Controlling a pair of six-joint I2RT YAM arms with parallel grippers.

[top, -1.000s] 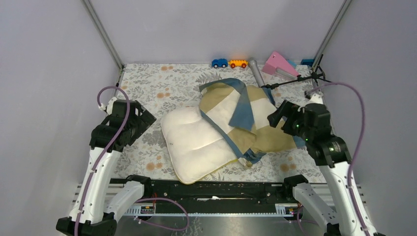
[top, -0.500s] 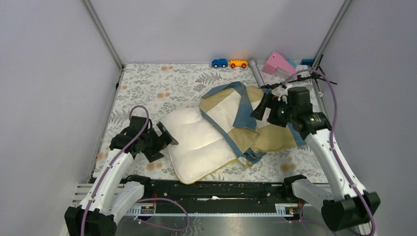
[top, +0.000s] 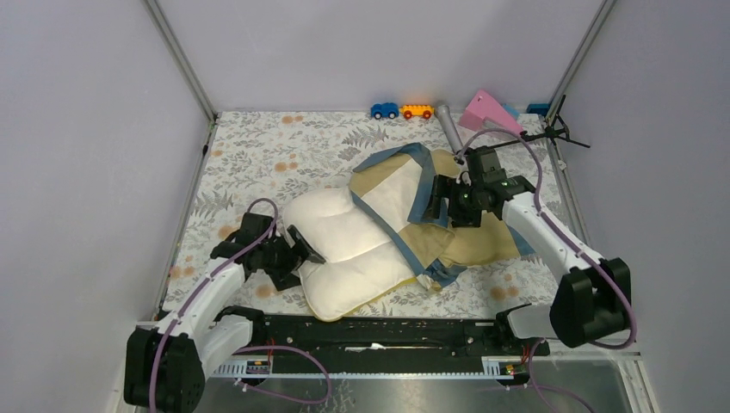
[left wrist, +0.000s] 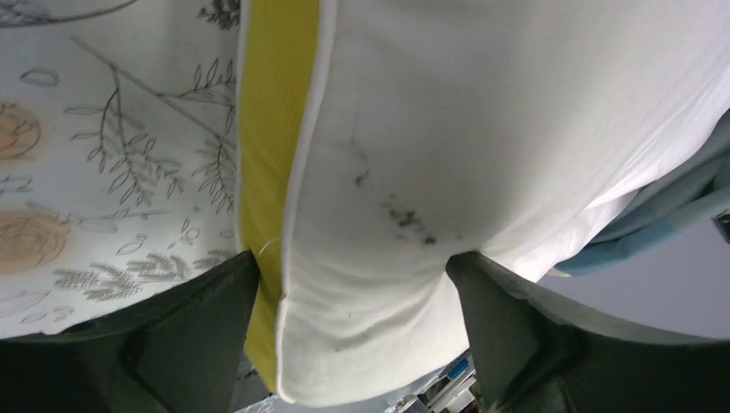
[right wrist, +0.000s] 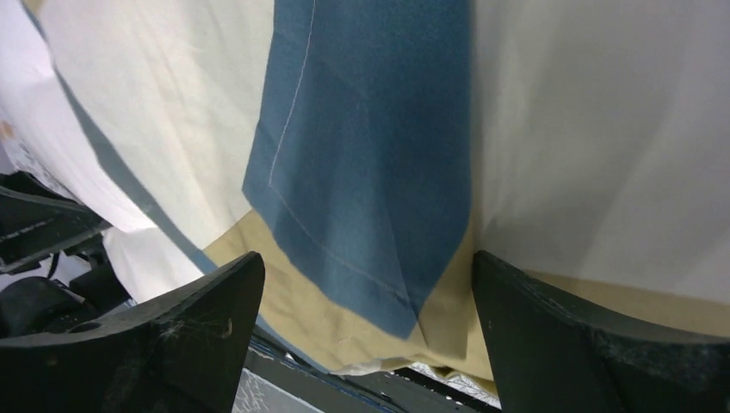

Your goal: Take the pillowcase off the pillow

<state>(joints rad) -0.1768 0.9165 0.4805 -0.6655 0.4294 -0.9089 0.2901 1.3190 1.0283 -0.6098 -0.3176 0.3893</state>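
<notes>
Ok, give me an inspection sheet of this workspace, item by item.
Surface: grey floral table covering, flat.
Job's things: pillow bare at near left; pillowcase covers its far right part.
Clutter: blue toy car, orange toy car, grey cylinder, pink wedge along the far edge.
Grippers: left tool open astride the pillow's yellow-trimmed edge; right tool open above the pillowcase's blue band.
Cables: purple cable looping along each arm.
Surroundings: plain grey walls; nothing else seen.

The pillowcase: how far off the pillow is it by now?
Roughly halfway. Done: the pillow has its near-left half bare, out of the pillowcase. In hand: the left gripper is open astride the pillow's yellow-trimmed edge, and the right gripper is open over the blue flap; neither has clamped. Left: grip both and draw the cover off the far half.
</notes>
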